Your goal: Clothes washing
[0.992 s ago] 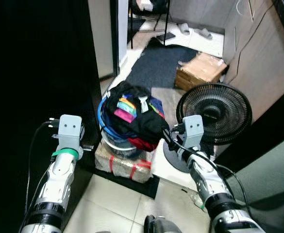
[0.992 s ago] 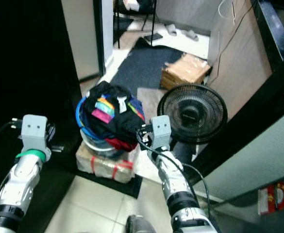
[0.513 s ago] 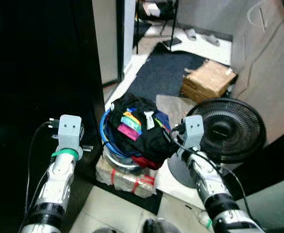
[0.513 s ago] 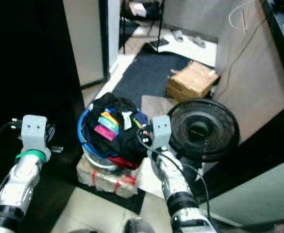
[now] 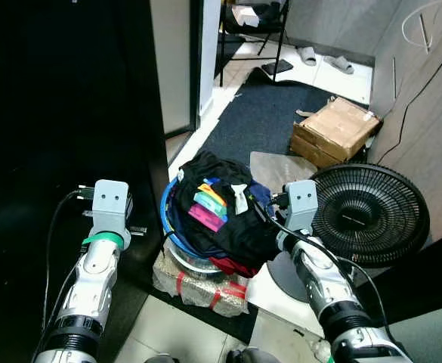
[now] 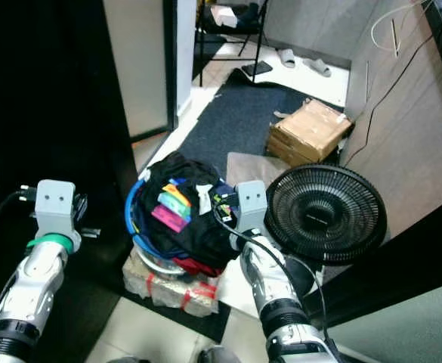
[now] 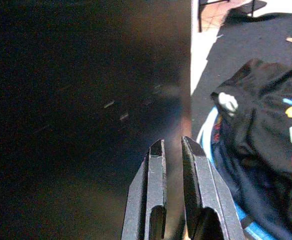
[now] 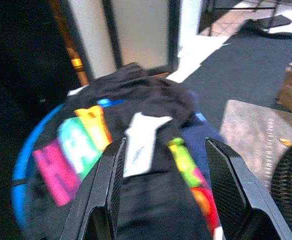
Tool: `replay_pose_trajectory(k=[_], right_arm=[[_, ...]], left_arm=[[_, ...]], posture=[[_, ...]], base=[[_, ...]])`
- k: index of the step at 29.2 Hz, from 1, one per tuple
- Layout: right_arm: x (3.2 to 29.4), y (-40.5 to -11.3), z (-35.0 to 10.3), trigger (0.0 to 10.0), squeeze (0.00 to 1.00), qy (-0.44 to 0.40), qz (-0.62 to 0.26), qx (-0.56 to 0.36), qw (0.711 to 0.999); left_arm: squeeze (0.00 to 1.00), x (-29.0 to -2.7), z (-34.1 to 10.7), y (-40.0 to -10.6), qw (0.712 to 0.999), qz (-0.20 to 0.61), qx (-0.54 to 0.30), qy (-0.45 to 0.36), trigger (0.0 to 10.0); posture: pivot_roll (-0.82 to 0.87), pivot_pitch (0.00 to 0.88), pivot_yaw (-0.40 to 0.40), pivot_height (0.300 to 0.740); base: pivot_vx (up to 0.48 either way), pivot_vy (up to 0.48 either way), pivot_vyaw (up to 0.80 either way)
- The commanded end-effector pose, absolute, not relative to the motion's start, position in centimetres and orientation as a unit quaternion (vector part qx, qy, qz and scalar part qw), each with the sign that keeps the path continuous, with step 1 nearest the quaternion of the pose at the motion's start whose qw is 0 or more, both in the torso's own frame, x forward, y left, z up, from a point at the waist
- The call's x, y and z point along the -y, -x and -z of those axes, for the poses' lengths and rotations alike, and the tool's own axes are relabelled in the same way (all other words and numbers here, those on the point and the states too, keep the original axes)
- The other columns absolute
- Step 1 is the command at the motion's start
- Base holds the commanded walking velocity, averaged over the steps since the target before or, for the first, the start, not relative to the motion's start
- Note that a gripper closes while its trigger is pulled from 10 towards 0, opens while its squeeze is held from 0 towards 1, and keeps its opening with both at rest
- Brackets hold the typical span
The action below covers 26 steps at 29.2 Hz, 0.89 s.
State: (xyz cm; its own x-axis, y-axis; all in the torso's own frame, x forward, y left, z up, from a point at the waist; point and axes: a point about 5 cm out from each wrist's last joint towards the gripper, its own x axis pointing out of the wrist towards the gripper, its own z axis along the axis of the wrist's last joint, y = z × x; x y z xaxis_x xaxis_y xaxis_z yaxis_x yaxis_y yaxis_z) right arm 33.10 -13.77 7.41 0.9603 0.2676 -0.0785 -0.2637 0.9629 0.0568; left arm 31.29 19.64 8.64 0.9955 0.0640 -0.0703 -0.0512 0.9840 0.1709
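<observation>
A heap of dark clothes (image 5: 221, 219) with bright coloured stripes and a white tag fills a blue basin (image 5: 165, 212). The basin rests on a wrapped block bound with red tape (image 5: 198, 276). My right gripper (image 8: 165, 145) is open, its fingers spread just in front of the heap (image 8: 150, 200) at its right side, holding nothing. My left gripper (image 7: 173, 145) is shut, fingers close together and empty. It hangs left of the basin (image 7: 205, 135) in front of a black panel (image 7: 86, 100).
A black floor fan (image 5: 368, 215) stands right beside my right arm. Behind it lie a cardboard box (image 5: 338, 130) and a dark mat (image 5: 258, 113). The tall black panel (image 5: 69, 98) walls off the left. Slippers (image 5: 326, 60) lie far back.
The whole picture has shifted as the camera moves: basin, fan and box now sit lower and further right. Both arms keep the same pose.
</observation>
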Motion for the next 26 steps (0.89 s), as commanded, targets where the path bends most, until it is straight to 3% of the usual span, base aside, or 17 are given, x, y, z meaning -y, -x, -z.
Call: replay_pose_trajectory(k=[1, 26], right_arm=[[13.9, -32.84, -6.96, 10.0, 0.0, -0.025, -0.131, -0.051, 0.99], [13.92, -32.86, -7.01, 10.0, 0.0, -0.027, -0.13, -0.05, 0.99]], left_arm=[[0.0, -19.7, -8.09, -31.05, 0.994, -0.028, -0.05, -0.088, 10.0], [0.0, -19.65, -8.19, -31.05, 0.995, -0.027, -0.047, -0.088, 10.0]], posture=[[0.0, 0.022, 0.0, 0.74], [0.0, 0.028, 0.001, 0.74]], base=[[0.255, 0.0, 0.0], [0.343, 0.0, 0.0]])
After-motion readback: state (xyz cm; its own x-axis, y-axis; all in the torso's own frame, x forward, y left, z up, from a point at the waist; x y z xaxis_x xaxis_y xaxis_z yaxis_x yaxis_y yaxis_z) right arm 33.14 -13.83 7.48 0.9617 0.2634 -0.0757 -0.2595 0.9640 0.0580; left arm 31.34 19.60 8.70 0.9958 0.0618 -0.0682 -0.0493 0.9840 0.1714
